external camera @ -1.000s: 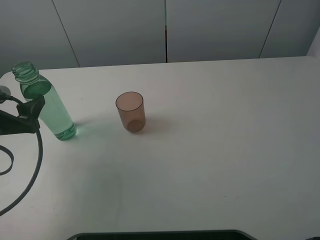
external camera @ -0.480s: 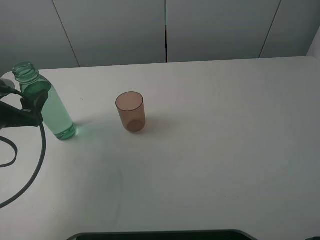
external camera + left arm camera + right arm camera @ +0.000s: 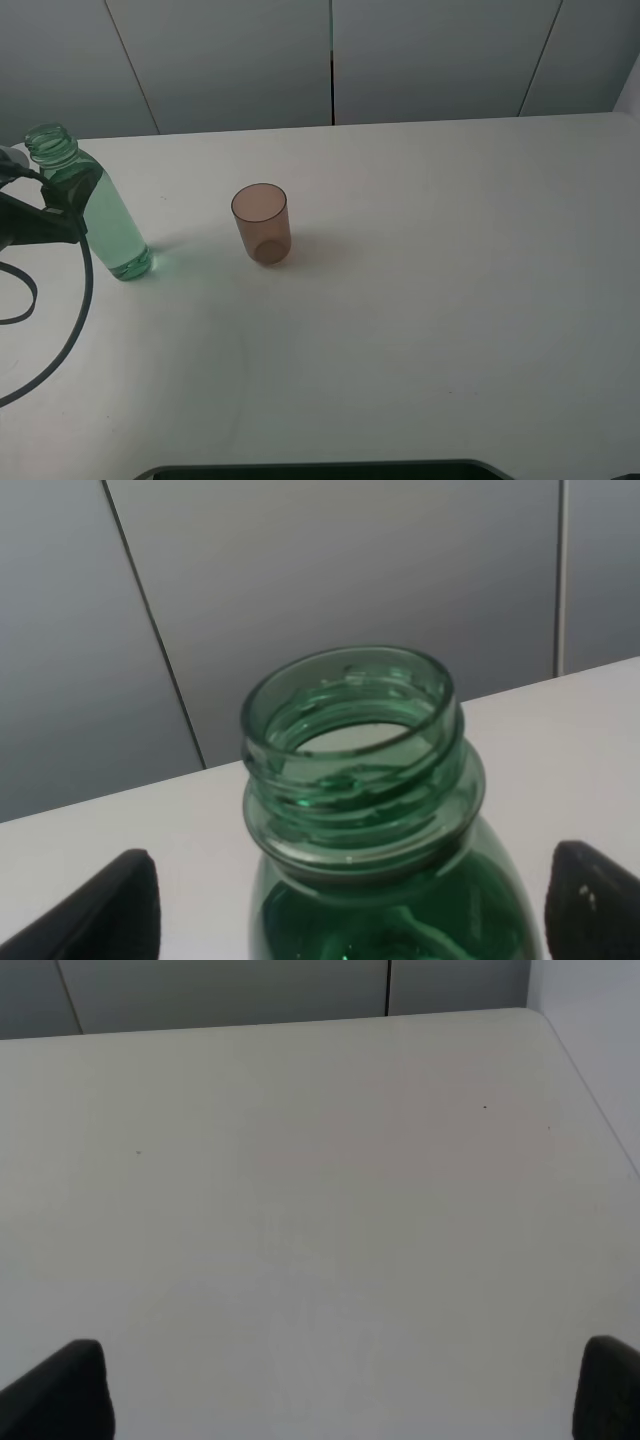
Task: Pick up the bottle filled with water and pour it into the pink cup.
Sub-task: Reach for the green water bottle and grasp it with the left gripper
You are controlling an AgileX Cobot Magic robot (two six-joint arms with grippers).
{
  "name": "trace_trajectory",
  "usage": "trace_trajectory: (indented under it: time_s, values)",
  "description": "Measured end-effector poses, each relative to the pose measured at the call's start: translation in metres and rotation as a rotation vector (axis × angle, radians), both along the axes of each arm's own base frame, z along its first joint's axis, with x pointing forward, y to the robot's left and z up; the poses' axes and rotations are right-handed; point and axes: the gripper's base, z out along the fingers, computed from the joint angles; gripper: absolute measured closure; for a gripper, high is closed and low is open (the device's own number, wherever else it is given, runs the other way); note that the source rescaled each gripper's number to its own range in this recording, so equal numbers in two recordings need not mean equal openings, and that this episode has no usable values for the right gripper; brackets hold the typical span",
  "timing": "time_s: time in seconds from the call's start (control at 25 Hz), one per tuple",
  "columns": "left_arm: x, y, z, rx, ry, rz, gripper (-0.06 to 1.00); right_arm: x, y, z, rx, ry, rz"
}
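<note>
Jaws open on both arms, left pair flanking bottle (image 3: 355,780), pink cup (image 3: 262,225) only overhead

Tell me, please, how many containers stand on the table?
2: the bottle at far left, between the fingers of the left gripper, and the pink cup to its right.

obstacles: bottle (image 3: 108,228) far left, pink cup (image 3: 261,223) near it | open: table (image 3: 450,290) right of cup
</note>
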Motion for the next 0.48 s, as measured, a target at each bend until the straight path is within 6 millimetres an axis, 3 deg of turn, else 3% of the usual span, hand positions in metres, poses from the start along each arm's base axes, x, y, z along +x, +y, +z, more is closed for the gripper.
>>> trace_trajectory:
  time_s: [0.48]
  values:
    - [0.0041,-0.0016,-0.0009,-0.059,0.02,-0.003,-0.02,0.0,0.0,0.0,0.0,0.0,0.0]
